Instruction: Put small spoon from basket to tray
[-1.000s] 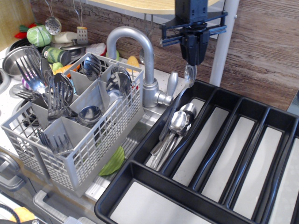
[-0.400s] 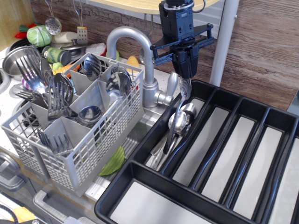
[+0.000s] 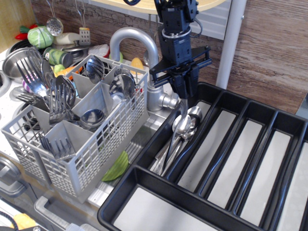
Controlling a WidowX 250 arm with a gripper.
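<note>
1. Kitchen counter under a brown wood-grain wall, with a grey curved faucet (image 3: 137,53) standing between basket and tray.
2. To the left, a light grey lattice basket (image 3: 91,154), compartments holding forks (image 3: 57,98) and larger spoons (image 3: 120,85), all upright.
3. To the right, a large black tray (image 3: 226,163) with long parallel compartments, most of them bare.
4. In the tray's leftmost long compartment, a small pile of spoons (image 3: 185,126) lying lengthwise.
5. Directly above that pile, the gripper (image 3: 185,96), pointing down with fingers closed on the upper end of the small spoon (image 3: 179,122).
6. Small spoon hanging tilted, lower end down among the lying spoons; impossible to say whether touching them.
7. Behind the basket, steel pots (image 3: 14,60) and green vegetables (image 3: 39,36) at the far left.
</note>
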